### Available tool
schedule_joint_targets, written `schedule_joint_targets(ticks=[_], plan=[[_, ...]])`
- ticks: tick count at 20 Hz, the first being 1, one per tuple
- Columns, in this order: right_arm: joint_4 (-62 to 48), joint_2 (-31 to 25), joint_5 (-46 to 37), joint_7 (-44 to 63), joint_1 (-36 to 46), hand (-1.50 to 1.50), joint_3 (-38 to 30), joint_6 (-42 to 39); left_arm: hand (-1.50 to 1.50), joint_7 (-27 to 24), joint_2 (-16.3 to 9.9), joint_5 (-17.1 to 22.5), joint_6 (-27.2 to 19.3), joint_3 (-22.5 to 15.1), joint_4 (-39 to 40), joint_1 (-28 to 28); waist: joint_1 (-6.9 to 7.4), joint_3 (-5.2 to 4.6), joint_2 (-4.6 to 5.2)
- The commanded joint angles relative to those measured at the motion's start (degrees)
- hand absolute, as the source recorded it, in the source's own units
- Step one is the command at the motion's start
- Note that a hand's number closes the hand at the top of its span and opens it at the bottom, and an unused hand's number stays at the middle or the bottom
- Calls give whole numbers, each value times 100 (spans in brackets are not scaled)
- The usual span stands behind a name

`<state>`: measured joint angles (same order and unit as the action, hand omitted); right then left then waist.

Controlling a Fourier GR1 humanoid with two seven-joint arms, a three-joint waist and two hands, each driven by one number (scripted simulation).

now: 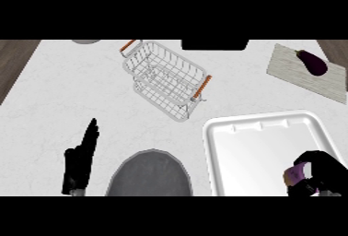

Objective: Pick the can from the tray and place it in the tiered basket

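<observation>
- The right hand (325, 174), black, shows at the near right corner of the tray (262, 120), its fingers and thumb curled round the can (295, 174); only a pale purple patch of the can peeks out on the hand's left side.
- So the can is held over the tray's near right corner. Whether it touches the tray floor I cannot tell, and the hand hides its long axis.
- The relation that matters: the tiered basket (166, 76) lies up and to the left of the can, toward the far middle of the worktop (61, 106), well apart from the tray. By my judgement the carry runs diagonally across the tray's far left corner, and the right hand, already holding, is the one to make it.
- The tray is white, smooth and glossy, rectangular with rounded corners and a raised rim.
- The tiered basket is thin white wire in an open grid, box-shaped, set askew to the worktop's edges, with orange handles at two ends.
- The worktop is pale and faintly marbled.
- The left hand (80, 159) rests open at the near left edge, fingers straight and pointing away.
- A grey rounded shape (149, 175) sits at the near edge between the hands.
- At the far right corner, a dark glossy eggplant (312, 62) lies on a pale grained board (302, 76).
</observation>
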<state>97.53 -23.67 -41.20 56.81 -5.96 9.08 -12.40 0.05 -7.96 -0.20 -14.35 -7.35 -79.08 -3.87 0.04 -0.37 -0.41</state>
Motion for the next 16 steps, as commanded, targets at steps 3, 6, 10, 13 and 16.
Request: schedule_joint_targets(ticks=[3, 6, 10, 13, 16], plan=[[-134, 444, -991, 300, 388, 150, 674, 146, 0, -88, -15, 17, 125, 133, 138, 21, 23, 36, 43], [321, 1205, -1580, 765, 666, 150, 1804, 55, 0, 250, -35, -29, 39, 54, -135, -21, 108, 34, 35], [163, 2313, -2381, 1416, 755, 150, 3038, 784, 0, 172, 115, -173, -29, -135, -107, -68, 86, 36, 25], [534, 2339, -2485, 1840, 1000, 150, 3278, 945, 0, 158, -16, -34, 86, -25, -386, -381, 72, 36, 17], [1420, 2352, -2599, 1948, 1013, 150, 3142, 1313, 0, 257, 38, -109, -34, 19, -136, -122, -37, 33, -2]])
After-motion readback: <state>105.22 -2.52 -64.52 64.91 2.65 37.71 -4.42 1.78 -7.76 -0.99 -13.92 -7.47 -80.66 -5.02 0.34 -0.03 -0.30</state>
